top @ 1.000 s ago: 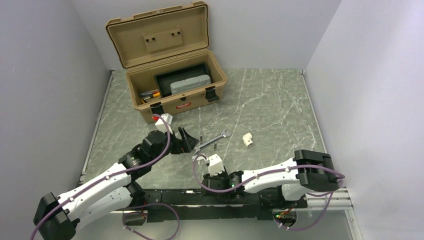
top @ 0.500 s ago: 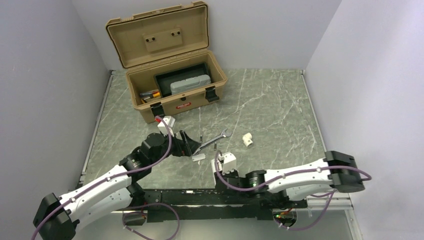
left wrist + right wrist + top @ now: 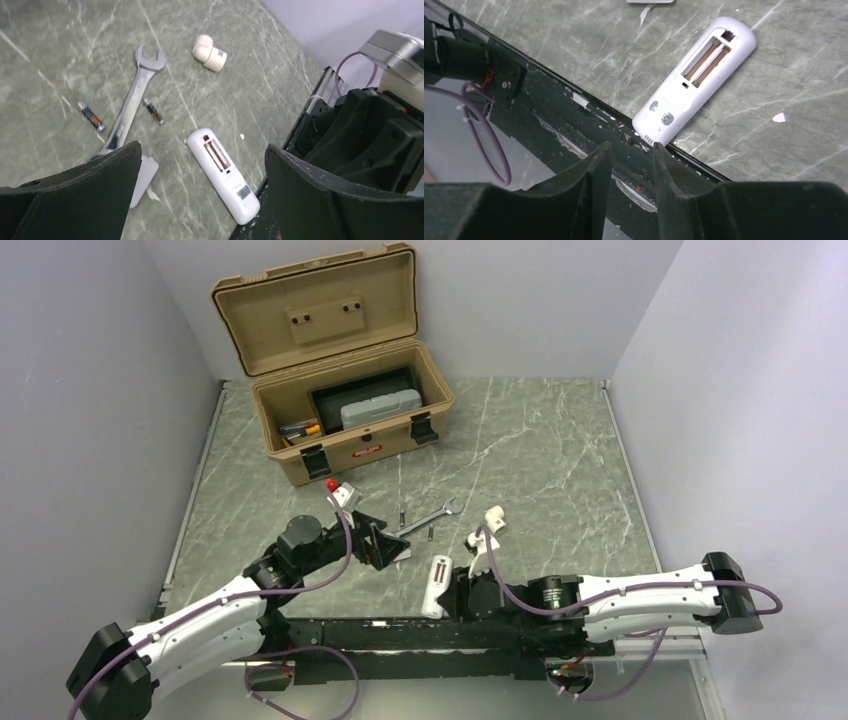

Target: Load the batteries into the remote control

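Note:
The remote control (image 3: 436, 585) (image 3: 223, 175) (image 3: 696, 80) is a slim white bar lying face down near the table's front edge, its empty battery recess facing up. Its near end rests on the black rail. Two small batteries (image 3: 91, 116) (image 3: 153, 111) (image 3: 431, 531) lie on either side of the wrench. My left gripper (image 3: 385, 545) (image 3: 202, 147) hangs wide open to the left of the remote, holding nothing. My right gripper (image 3: 455, 595) (image 3: 631, 146) sits low over the rail just beside the remote's near end, with a narrow empty gap between its fingers.
A silver wrench (image 3: 425, 518) (image 3: 131, 107) and a white elbow fitting (image 3: 494, 519) (image 3: 210, 52) lie beyond the remote. A flat white cover piece (image 3: 142, 175) lies under my left finger. An open tan toolbox (image 3: 350, 420) stands at the back left. The black rail (image 3: 589, 115) borders the front edge.
My right gripper has risen, uncovering the remote, and its fingers have drawn closer together. My left gripper has come nearer.

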Tool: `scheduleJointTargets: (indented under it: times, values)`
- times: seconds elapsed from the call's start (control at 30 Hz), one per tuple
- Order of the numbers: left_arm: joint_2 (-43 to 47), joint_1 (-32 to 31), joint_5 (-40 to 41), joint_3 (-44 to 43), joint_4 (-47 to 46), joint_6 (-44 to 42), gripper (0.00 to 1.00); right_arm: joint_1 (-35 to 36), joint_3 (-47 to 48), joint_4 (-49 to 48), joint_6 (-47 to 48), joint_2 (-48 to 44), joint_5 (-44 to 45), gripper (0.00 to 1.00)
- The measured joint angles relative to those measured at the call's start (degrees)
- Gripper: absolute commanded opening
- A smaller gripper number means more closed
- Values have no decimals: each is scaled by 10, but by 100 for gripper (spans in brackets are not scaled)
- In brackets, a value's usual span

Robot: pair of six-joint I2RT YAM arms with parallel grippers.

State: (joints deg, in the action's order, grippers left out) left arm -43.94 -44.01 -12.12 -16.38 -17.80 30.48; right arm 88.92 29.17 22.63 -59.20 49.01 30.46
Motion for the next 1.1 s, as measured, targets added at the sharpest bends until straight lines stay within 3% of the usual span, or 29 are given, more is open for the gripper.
scheduleJointTargets:
  times: [0.13,0.2,0.27,0.33,0.43,0.7,0.9,1.1]
  values:
    - [2,0,-7,9,-47,-42,96,-12,0,18,0,-14,9,38]
    - [7,0,-7,20,-64,-55,97,-18,0,26,0,-15,10,43]
    - [11,0,-7,28,-68,-64,97,-25,0,36,-4,-14,11,51]
    - [12,0,-7,31,-68,-71,96,-31,0,44,-10,-9,10,70]
    - [12,0,-5,31,-68,-74,97,-36,5,56,-21,21,10,79]
    - [31,0,24,34,-60,-68,98,-37,76,75,-64,177,15,80]
    - [75,0,60,40,-28,-58,99,-42,158,94,-87,325,26,70]
    - [117,11,97,46,21,-36,99,-73,162,94,-105,361,17,65]
